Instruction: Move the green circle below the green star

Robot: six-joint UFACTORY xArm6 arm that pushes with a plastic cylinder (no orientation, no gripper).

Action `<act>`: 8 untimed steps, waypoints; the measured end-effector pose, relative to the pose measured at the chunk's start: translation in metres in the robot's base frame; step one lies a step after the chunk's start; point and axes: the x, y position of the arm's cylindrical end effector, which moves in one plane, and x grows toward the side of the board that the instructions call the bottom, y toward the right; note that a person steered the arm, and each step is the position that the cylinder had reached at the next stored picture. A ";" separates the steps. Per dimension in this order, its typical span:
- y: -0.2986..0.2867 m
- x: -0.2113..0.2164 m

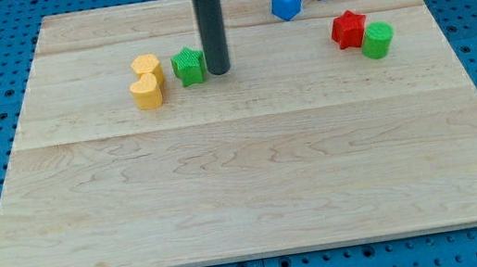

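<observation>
On the pale wooden board point(255, 187), my tip point(218, 71) stands in the upper middle of the frame, just beside the right edge of the green star-shaped block point(188, 67), so close that I cannot tell whether it touches or merely grazes it. There is no hand to open or close here: the arm ends in a plain dark rod, and it has hold of nothing. The block I must move, the green round block point(378, 40), sits in the upper right of the frame, well apart from my tip and at about the same height in the picture, touching or nearly touching the lower right side of the red star-shaped block point(348, 29). That is the relation the coming move turns on: the green circle lies far to the right of my tip, while its goal, the bare wood just below the green star, lies to the lower left of my tip. By my judgement, I would have to travel right, get around to the circle's far right side without disturbing the red star, and then push leftward and slightly down. The rod's present nearness to the green star risks nudging it on departure.
</observation>
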 end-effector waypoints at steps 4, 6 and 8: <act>0.267 -0.010; 0.163 0.022; 0.185 0.022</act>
